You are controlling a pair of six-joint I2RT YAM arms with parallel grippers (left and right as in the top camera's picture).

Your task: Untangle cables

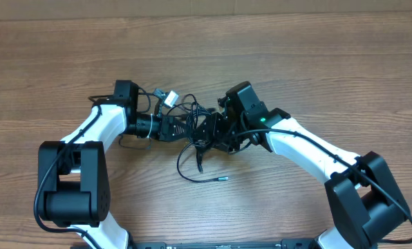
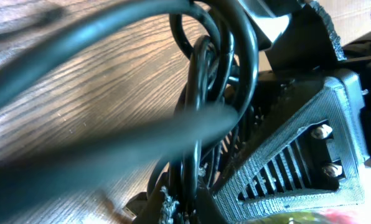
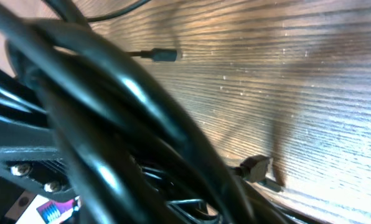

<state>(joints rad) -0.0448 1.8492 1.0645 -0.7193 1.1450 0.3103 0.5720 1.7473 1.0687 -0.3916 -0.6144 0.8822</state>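
1. Your thin black cables [image 1: 198, 155] sit bunched in one knot in the middle of the brown wooden table [image 1: 296, 62], right between both grippers. Two strands, the silvery-tipped end [image 1: 225, 178] and one with a small black plug, trail free toward the arm bases.
2. The left gripper [image 1: 185, 129] has its jaws pressed together inside the knot. I can't see whether a strand is actually pinched. Pull away hard and you probably cinch the loops tighter or drag the whole bundle.
3. The right gripper [image 1: 216, 130]: it's about half open and closing, though loops fill its wrist view. If a loop hangs over a finger, backing off snags it.
4. Both wrist views are smothered, so grabbing two strands at once is an easy mistake.
5. The small white piece by the left wrist is part of the gripper and moves with it.
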